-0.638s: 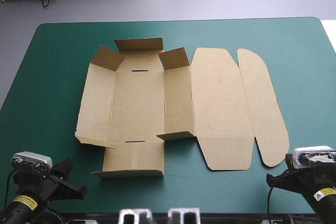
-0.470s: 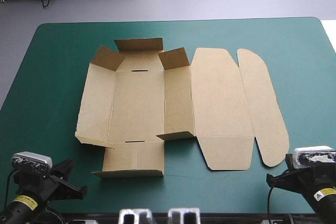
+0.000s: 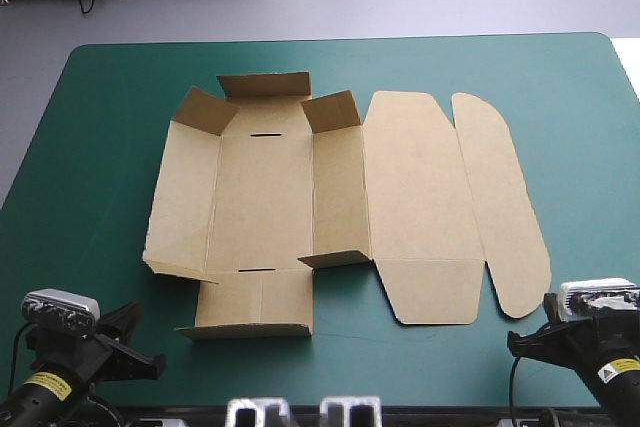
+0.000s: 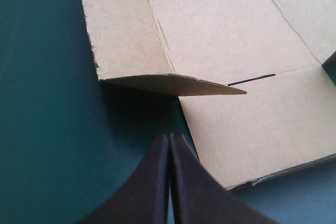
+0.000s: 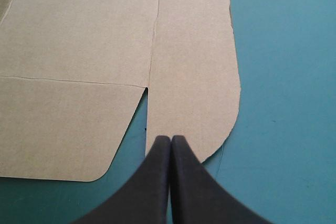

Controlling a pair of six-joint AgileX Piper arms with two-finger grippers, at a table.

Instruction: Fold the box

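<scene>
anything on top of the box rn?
Nothing on the box: bare brown board, some flaps lifted. Both shut, the left end effector and right end effector sit by its near edge. Whatever is beneath it is hidden.

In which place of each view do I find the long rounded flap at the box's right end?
High view: the rounded flap is the box's rightmost panel.
Left wrist view: not in it.
Right wrist view: it lies just ahead of the shut right pincer.
Shared landmark: the notch between it and the neighbouring small tab.
</scene>
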